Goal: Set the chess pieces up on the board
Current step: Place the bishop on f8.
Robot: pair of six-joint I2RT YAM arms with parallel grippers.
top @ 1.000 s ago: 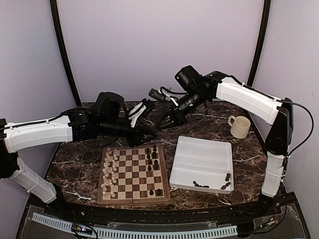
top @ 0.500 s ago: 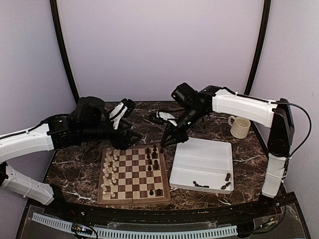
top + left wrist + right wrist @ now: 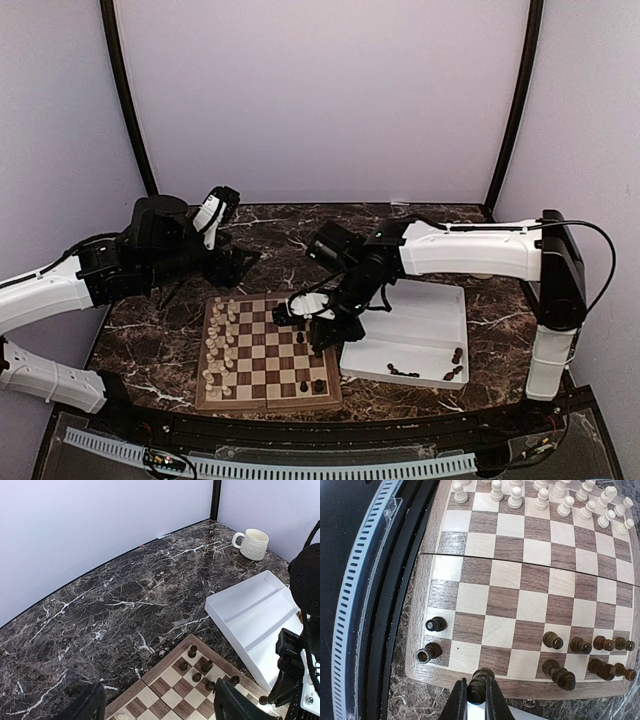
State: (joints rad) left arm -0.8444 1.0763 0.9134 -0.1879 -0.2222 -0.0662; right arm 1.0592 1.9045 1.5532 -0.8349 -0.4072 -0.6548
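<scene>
The board (image 3: 203, 352) lies at the front left of the table. Cream chess pieces (image 3: 220, 345) fill its two left columns, and several dark ones (image 3: 305, 312) stand along its right side. My right gripper (image 3: 322, 332) hangs low over the board's right frame (image 3: 420, 580), shut on a dark chess piece (image 3: 480, 680) that stands upright between its fingers. Two other dark pieces (image 3: 432, 625) stand in the near corner, with more (image 3: 585, 645) further along. My left gripper (image 3: 160, 712) is open and empty, raised behind the board's far edge (image 3: 164, 663).
A white tray (image 3: 405, 310) lies right of the board with several dark pieces (image 3: 405, 371) at its near end. A cream mug (image 3: 252, 543) stands at the back right. The table's black front rail (image 3: 375, 605) runs close by the board.
The grippers were close together in mid-air behind the board. The left one opened and drew back to the left. The right arm swung down to the board's right edge with the dark piece.
</scene>
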